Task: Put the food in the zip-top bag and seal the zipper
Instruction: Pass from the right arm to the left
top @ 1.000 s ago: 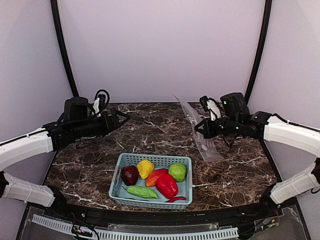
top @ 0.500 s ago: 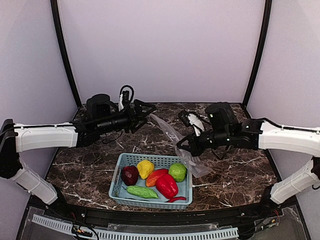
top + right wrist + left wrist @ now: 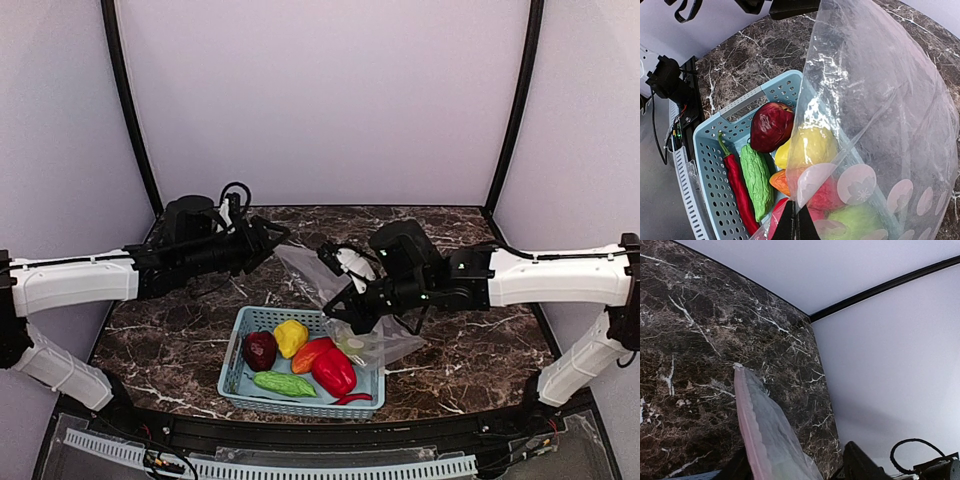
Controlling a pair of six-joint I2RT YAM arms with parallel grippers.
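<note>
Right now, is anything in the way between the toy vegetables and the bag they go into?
No separate object. The food lies loose in the basket, but the bag, pinched by the right hand, drapes its side over part of it; whether the zipper edge is open, I cannot tell.

zip-top bag (image 3: 880, 90): clear thin plastic film, glossy, crinkled
basket (image 3: 747, 98): moulded lattice plastic, matt
food (image 3: 771, 125): smooth glossy plastic
cucumber (image 3: 756, 180): bumpy plastic
bench (image 3: 170, 320): polished marble-look, veined

I register a light blue lattice basket (image 3: 270, 317) centred along the near edge of the dark marble desk (image 3: 170, 340).
</note>
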